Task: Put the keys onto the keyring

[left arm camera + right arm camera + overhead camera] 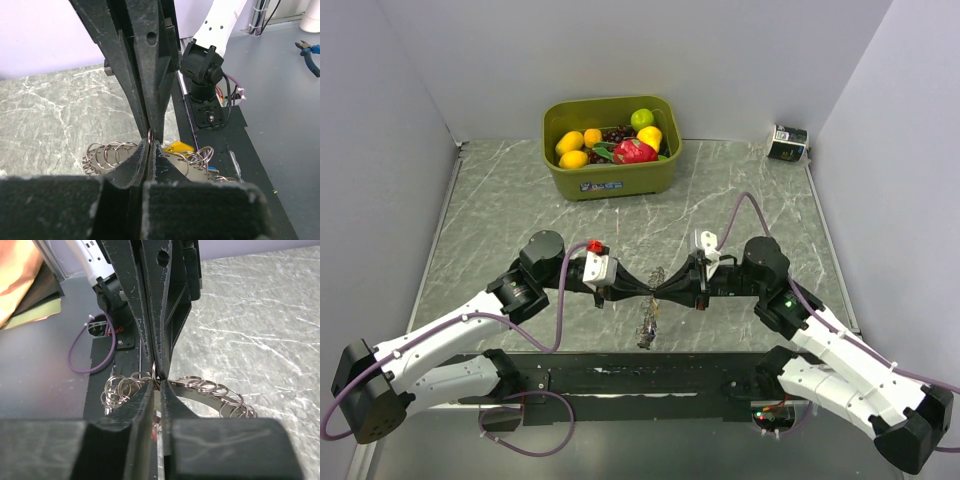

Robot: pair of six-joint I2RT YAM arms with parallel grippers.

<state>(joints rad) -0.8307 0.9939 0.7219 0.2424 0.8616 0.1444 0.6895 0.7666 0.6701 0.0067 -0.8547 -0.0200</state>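
At the left, the left pincer [636,290] is held level above the marbled bench [490,200], its jaws pressed fully together on one ring of the keyring [649,325]. This bunch of linked metal rings is hung from the point where the two arms meet and hangs well above the bench. Among the rings, in the left wrist view, a yellow-headed one of the keys [179,147] is seen just beyond the fingertips; whether it is threaded on cannot be told. From the right, the right pincer [672,290] is set tip to tip against the left one, its jaws almost together with only a thin slit between them and a ring caught at the tips. A small box [787,143] is seen at the far right corner.
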